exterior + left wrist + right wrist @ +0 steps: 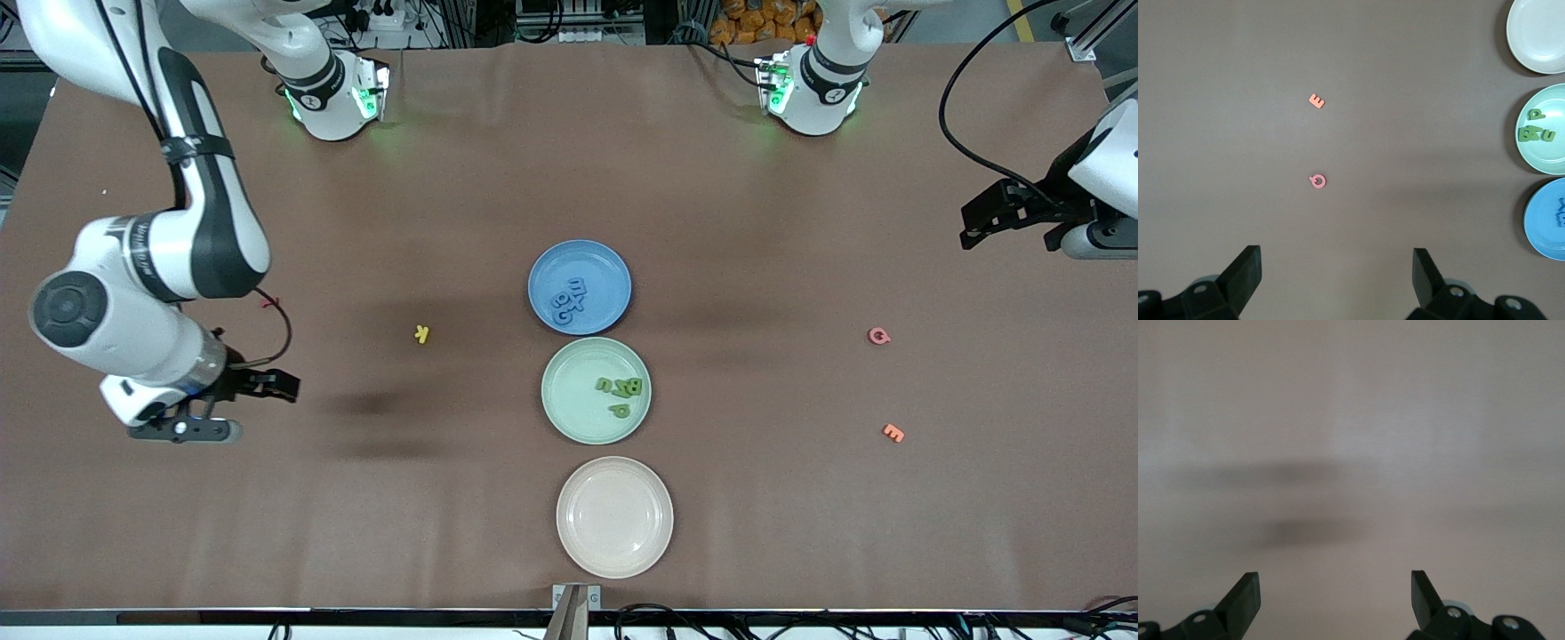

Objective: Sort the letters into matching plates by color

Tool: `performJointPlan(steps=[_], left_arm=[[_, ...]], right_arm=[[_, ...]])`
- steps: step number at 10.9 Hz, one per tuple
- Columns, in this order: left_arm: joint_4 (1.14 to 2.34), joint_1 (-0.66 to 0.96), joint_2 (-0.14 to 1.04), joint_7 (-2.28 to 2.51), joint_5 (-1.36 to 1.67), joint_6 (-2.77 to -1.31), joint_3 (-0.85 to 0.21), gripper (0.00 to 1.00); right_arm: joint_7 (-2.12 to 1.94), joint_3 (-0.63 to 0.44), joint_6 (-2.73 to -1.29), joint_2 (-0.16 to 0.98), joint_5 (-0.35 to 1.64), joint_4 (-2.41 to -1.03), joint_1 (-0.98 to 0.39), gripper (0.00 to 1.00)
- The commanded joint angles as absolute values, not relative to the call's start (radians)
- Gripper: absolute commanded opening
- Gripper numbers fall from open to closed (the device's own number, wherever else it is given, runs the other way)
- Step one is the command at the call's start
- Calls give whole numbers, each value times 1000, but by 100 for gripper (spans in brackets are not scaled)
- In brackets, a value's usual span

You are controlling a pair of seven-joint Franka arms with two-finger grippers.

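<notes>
Blue [580, 287] and green plates [596, 390] were loaded, 4 strays left: pink [878, 335] and orange letters [893, 433] lay under the left gripper [1337, 267], red and yellow [421, 334] nearer the right gripper [233, 404]; both were spread, empty, beige plate [614, 516] bare.

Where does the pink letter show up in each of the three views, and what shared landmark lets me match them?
Front view: the pink letter lies on bare table toward the left arm's end, level with the gap between the blue and mint plates.
Left wrist view: the same letter sits mid-frame, ahead of the open left hand.
Right wrist view: not in it; only bare table.
Shared landmark: the orange letter beside it.
</notes>
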State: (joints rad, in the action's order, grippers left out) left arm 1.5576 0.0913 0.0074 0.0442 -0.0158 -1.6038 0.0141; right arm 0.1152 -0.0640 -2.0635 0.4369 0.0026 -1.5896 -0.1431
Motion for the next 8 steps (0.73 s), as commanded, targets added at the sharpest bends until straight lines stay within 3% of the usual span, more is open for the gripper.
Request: performJointPlan(steps=[1,4,7,8], left_arm=[[1546,91,9,23,3,-1598,17,100],[1545,86,6,21,-2,-1598,17,100],[1545,83,6,21,0,-1598,17,100],[1545,83,6,21,0,-1598,17,100]], right_arm=[[98,-107,-1975,316,-116,-1608,-140,100],[91,-135,-1847,206,-121,-1597,-140,100],[94,-133,-1555,181,-107,-1418,-140,100],[94,-133,-1525,173,-104,-1386,-140,100]])
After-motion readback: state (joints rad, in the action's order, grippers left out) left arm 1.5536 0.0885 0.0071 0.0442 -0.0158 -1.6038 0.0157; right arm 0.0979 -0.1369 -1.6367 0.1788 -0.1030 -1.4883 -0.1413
